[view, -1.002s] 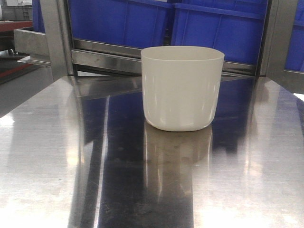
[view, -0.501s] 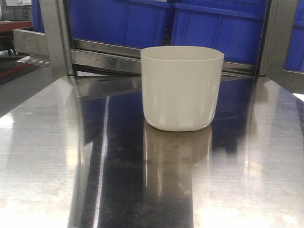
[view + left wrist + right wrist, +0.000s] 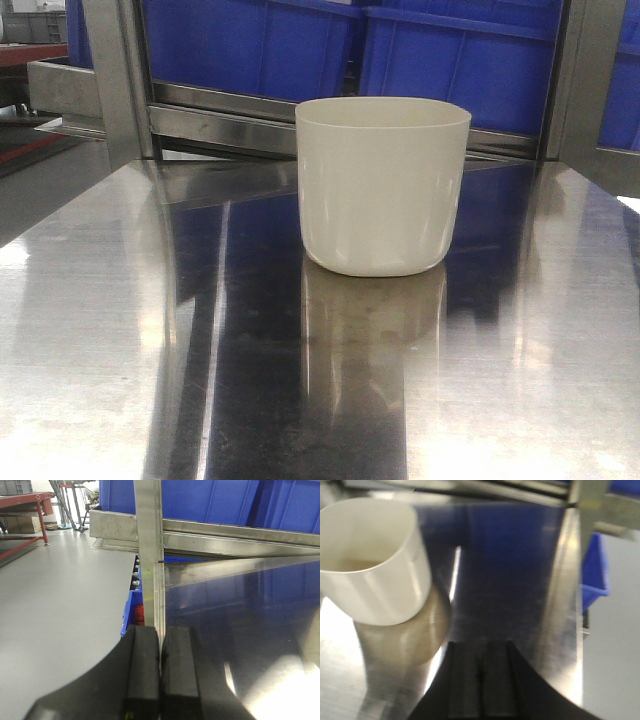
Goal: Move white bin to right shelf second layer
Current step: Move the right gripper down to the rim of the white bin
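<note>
A: Item: white bin (image 3: 383,185). Location?
B: Upright on the steel tabletop (image 3: 100,350), far centre, in front of the blue crates (image 3: 250,40); nothing touches it.
A: Claws?
B: Left gripper (image 3: 160,665): pads pressed together, empty, at the table's left edge. Right gripper (image 3: 481,690): likewise closed, empty, near-right of the bin.
A: Handling?
B: Probably light, rigid, glossy and slippery; no handles. Pinch the rim wall, or squeeze opposite sides.
</note>
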Motion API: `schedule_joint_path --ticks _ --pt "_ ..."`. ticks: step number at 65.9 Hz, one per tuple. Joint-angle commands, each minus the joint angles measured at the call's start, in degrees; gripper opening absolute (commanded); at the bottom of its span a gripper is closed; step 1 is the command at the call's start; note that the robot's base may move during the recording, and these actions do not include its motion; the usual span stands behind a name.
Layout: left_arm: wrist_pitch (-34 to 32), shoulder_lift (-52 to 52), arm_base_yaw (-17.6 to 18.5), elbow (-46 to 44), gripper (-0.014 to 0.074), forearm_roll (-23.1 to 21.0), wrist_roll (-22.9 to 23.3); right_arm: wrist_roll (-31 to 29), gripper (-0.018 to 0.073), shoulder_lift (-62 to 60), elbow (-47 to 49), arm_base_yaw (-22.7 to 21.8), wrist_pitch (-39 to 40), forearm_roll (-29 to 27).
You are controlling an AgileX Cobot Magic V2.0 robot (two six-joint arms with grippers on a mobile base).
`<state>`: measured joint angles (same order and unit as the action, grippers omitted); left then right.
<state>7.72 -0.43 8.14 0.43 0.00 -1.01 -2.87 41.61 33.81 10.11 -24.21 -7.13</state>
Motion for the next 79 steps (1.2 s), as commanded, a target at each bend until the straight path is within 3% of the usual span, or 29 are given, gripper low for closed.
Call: schedule_joint_path --ticks 1,10,14,26,41,48,60,79 --pt "-4.98 -0.87 0.2 2.11 0.0085 0.0 0.29 0.03 0.0202 4.99 5.1 2.97 4.64 -0.14" --pt "-4.98 -0.87 0.2 2.11 0.0085 0.0 0.29 1.01 0.0425 14.85 12.18 5.33 4.63 -0.14" --pt "-4.98 -0.87 0.2 2.11 0.0085 0.0 0.29 1.55 0.0462 18.82 16.23 5.73 4.57 -0.42" --pt "-4.98 -0.87 0.2 2.11 0.0085 0.0 0.29 1.5 0.0467 30.07 30.59 5.83 -1.22 -0.65" --pt "-4.98 -0.87 0.2 2.11 0.0085 0.0 0.29 1.55 0.0467 43.52 48.28 6.56 -18.74 -7.08" --pt "-4.98 -0.87 0.2 2.11 0.0085 0.0 0.29 2.17 0.0467 48.5 54.61 7.43 -24.31 -7.58" --pt "-4.98 -0.87 0.2 2.11 0.0085 0.0 0.29 9.13 0.0467 54.75 60.57 7.67 -30.25 -6.97" --pt "-4.98 -0.87 0.2 2.11 0.0085 0.0 0.29 12.21 0.0467 58.3 61.47 7.67 -32.61 -0.01"
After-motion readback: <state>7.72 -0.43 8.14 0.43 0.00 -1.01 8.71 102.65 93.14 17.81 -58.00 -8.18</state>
